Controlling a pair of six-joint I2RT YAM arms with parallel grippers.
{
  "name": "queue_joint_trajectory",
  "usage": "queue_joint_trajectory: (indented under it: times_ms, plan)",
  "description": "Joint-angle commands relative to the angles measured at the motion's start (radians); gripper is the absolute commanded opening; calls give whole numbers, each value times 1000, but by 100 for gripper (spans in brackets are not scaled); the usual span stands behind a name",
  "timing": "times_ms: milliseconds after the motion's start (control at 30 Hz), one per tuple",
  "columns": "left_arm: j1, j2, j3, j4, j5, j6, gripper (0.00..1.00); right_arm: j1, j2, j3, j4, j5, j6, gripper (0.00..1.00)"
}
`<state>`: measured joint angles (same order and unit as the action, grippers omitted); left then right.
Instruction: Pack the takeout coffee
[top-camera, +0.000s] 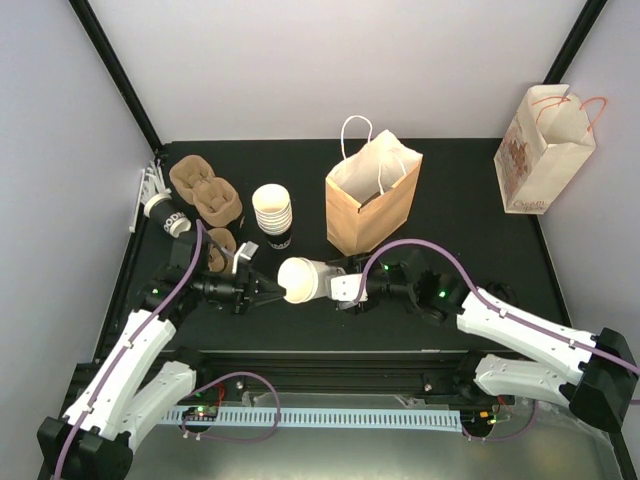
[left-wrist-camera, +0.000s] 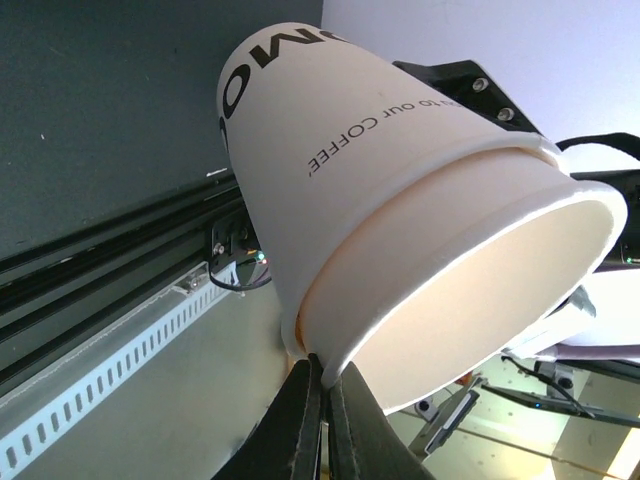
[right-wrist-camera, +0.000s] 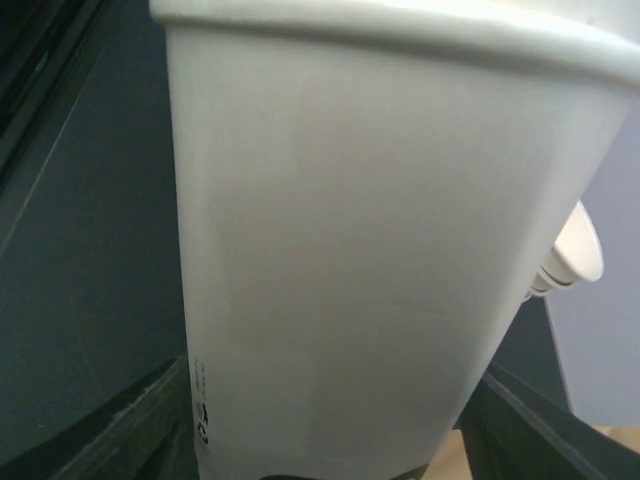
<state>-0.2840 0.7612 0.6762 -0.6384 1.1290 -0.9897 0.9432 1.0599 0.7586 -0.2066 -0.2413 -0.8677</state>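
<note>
**A:** Where was the coffee cup at that point?

**B:** Off the table, carried between both arms near the front middle. The white paper cup lay on its side. Seen from overhead, its long axis ran 9 to 3 o'clock, with the open mouth toward 9 and the base toward 3.

**A:** And the grippers?

**B:** The left gripper reached in from 9 o'clock. Its fingers were pressed almost together, pinching the rim wall at the mouth's lower edge. The right gripper came from 3 o'clock, spread wide around the body. Its fingers sat on either side of the cup and seemed to be clamping it.

**A:** Just one cup?

**B:** The left wrist view showed a second rim set back from the first, so I judged one cup was sleeved inside another. I couldn't tell which wall the left fingers held.

**A:** Where did it need to go?

**B:** The brown paper bag stood open at about 1 o'clock from the cup, nearer the right arm. The stack of cups stood at 11 o'clock. The held cup had no lid on.

**A:** Any writing?

**B:** "to our COFFEE" ran in small black letters along the side. The big black letters on the white wall were cut off, so I couldn't read the word. The print on the white gift bag at far 2 o'clock was too small to read.
</note>
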Motion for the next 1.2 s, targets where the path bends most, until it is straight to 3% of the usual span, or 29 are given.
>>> queue_joint_trajectory:
  times_ms: [0, 267, 933, 1167]
  plan:
    - [-7, -24, 2, 34, 56, -22, 2, 8, 12, -15, 20, 5, -4, 67]
    - [-7, -48, 20, 20, 61, -36, 2, 8, 2, -45, 26, 29, -20, 53]
    - [9, -72, 55, -1, 99, -33, 1, 1, 2, -117, 6, 202, -34, 55]
    - [38, -77, 47, 66, 115, -85, 2, -32, -19, -120, -9, 227, -43, 55]
